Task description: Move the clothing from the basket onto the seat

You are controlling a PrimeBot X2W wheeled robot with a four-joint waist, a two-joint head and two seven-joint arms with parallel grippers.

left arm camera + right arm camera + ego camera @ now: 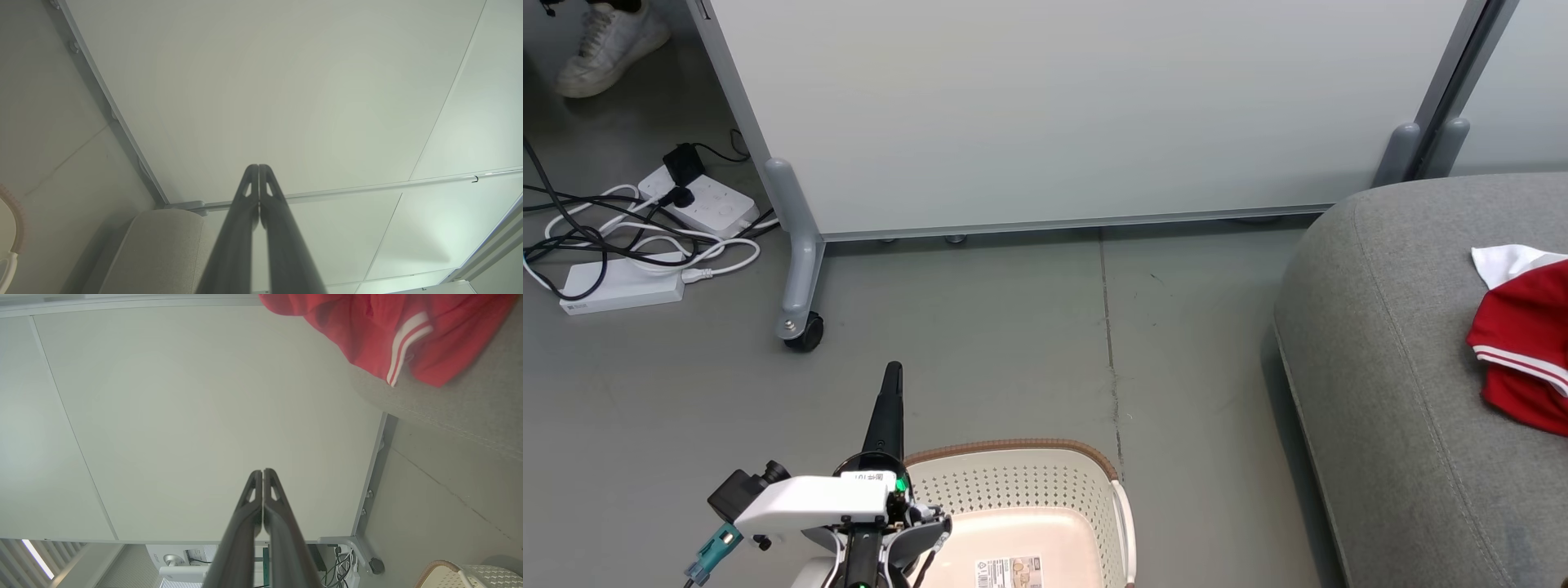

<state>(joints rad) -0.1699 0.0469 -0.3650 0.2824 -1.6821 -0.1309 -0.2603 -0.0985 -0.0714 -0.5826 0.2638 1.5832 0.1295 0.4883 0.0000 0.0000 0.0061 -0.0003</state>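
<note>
1. The left gripper (893, 377) rises by the left rim of the laundry basket (1013, 447), its two dark fingers pressed together on nothing.
2. The right gripper (262, 472) is likewise closed and holds nothing.
3. The basket's bare floor shows a label (1010, 572).
4. To the right, the red-and-white clothing (1523, 343) lies crumpled on the grey seat (1380, 367).
5. Beyond stand a wheeled partition (1054, 114) and power strips (698, 200).

The left gripper (894, 374) points up the head view from its pale wrist (809, 500), fingers pressed together. The right gripper (262, 472) is likewise closed tip to tip, empty.
</note>
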